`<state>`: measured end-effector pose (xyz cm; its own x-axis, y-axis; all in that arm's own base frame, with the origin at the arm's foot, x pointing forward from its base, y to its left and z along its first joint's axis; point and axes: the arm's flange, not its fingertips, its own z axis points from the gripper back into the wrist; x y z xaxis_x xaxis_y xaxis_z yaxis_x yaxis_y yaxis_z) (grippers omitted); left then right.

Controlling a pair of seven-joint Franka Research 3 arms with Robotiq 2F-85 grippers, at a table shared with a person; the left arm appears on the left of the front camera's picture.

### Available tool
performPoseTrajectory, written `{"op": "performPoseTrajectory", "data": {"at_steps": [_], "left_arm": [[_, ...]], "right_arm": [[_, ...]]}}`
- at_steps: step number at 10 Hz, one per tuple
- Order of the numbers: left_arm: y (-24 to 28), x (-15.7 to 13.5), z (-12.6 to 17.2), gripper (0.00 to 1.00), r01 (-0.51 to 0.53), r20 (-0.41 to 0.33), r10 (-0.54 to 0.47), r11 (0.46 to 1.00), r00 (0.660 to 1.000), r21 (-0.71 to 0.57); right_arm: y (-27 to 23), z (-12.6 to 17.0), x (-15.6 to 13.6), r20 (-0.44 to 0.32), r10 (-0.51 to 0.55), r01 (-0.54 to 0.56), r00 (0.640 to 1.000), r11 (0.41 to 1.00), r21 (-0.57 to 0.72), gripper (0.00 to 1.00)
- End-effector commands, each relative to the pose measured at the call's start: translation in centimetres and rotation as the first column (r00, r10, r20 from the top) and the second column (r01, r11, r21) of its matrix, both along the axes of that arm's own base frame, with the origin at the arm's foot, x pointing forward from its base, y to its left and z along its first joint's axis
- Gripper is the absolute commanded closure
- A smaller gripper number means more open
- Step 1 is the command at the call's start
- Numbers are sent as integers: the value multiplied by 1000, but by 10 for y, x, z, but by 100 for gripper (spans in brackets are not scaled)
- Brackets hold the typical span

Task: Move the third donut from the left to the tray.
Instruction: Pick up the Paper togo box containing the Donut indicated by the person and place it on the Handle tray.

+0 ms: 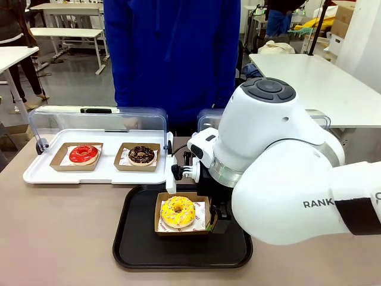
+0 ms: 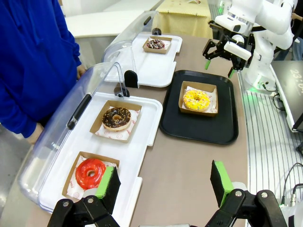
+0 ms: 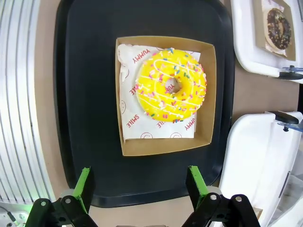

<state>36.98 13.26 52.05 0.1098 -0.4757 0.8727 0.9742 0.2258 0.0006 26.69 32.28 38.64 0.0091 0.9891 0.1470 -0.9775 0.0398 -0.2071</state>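
The yellow-iced donut lies in its brown cardboard holder on the black tray. My right gripper hangs open above the tray's edge, just beside the holder, with nothing between its green pads. My left gripper is open and empty, well away over the table's left end, near the red donut's tray.
A white display tray with its clear lid raised holds a red donut and a chocolate donut. A second white tray carries another chocolate donut. A person in blue stands at the far side.
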Motion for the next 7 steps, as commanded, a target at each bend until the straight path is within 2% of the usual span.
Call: {"op": "performPoseTrajectory", "data": {"at_steps": [1,7], "left_arm": [[0,-1,2,0,12,6,-12,1000,1000,1],[0,-1,2,0,12,6,-12,1000,1000,1]], "right_arm": [[2,-2,1,19,-19,19,1000,1000,-1,0],[2,-2,1,19,-19,19,1000,1000,-1,0]]}}
